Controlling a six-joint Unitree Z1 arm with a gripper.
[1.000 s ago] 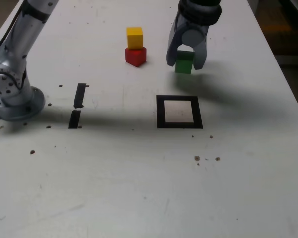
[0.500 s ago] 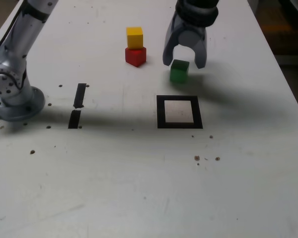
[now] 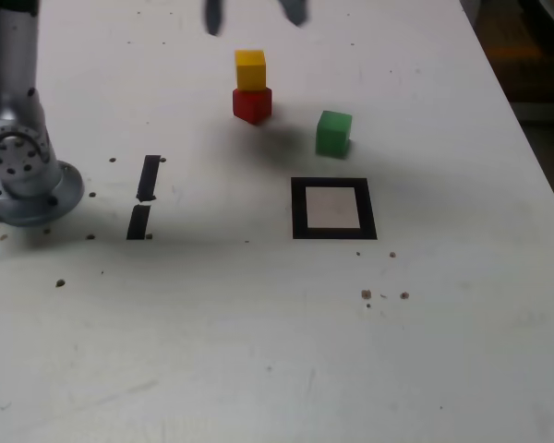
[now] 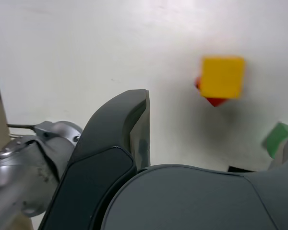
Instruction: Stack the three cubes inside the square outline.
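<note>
Working across the exterior view from its left, I see the arm's base [image 3: 37, 198] well apart from my landmark, the black square outline [image 3: 300, 208]. Two black tape strips [image 3: 149, 177] lie between them. Above and to the left of the outline in that view, the yellow cube [image 3: 250, 70] sits on the red cube [image 3: 252, 106] — turned against it, red corners poking out. The gripper [image 3: 255, 17] shows higher up than the outline, blurred, its fingers spread wide with nothing between them. The green cube [image 3: 333, 134] rests on the table [image 3: 258, 332] near the outline, just above it — outside the border.
</note>
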